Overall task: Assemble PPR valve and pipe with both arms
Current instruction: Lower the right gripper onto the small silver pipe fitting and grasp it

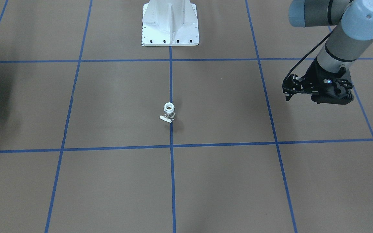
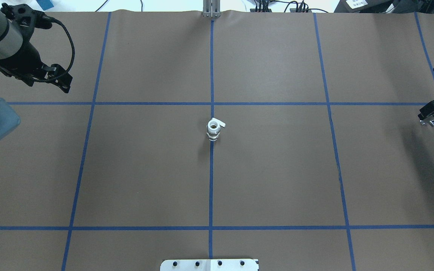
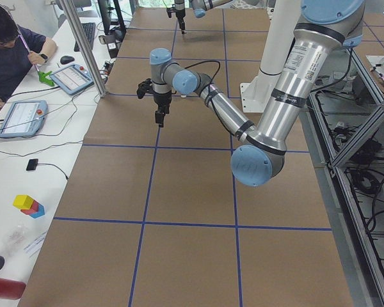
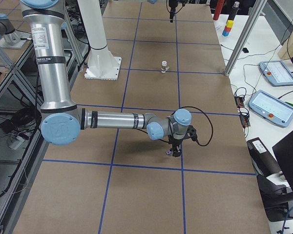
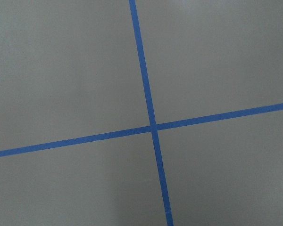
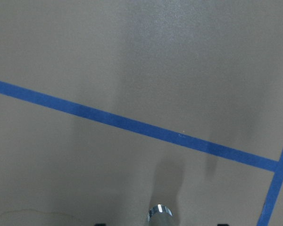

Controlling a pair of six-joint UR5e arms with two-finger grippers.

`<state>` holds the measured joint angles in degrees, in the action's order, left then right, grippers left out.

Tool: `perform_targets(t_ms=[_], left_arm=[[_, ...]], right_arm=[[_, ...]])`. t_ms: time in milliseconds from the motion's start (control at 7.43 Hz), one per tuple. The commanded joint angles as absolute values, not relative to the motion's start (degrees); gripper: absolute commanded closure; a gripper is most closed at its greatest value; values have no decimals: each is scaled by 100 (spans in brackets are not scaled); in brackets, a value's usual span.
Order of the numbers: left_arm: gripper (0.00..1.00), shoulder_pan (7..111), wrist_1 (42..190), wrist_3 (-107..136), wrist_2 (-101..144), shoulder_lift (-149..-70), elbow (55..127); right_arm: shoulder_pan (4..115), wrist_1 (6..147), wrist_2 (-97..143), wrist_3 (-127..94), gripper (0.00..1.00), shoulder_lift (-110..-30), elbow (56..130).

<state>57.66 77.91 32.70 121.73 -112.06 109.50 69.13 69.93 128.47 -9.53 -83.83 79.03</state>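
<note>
The PPR valve [image 1: 169, 114] stands upright at the table's centre on a blue tape line, with its white collar, silvery body and a pale tab at its foot. It also shows in the overhead view [image 2: 213, 131] and the right-side view [image 4: 163, 66]. The pipe [image 1: 169, 106] is the short whitish ring with a dark bore on top of the collar. My left gripper [image 1: 288, 94] [image 2: 63, 83] hangs far off at the table's left side, open and empty. My right gripper [image 2: 430, 114] [image 6: 159, 221] is far off at the right edge, its black tips apart and a small silvery metal piece between them.
The white bolted pedestal [image 1: 170, 29] stands at the robot's side of the table [image 2: 209, 264]. Blue tape lines [image 5: 153, 127] grid the brown table. An operator [image 3: 6, 51] sits at a side bench with tablets [image 3: 19, 118]. A metal post [image 3: 83, 45] rises at the table's edge.
</note>
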Motion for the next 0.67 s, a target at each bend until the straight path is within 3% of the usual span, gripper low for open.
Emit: perform_targets(t_ms=[0, 135, 538], left_arm=[[0, 5766, 7787, 3270, 12173, -11206, 10951], [0, 5766, 7787, 3270, 12173, -11206, 10951], [0, 5766, 7787, 3270, 12173, -11206, 10951]], right_arm=[[6899, 6987, 12850, -949, 40, -8376, 7840], [6873, 6987, 12841, -949, 42, -8367, 7831], [6847, 6987, 12841, -940, 70, -8332, 7796]])
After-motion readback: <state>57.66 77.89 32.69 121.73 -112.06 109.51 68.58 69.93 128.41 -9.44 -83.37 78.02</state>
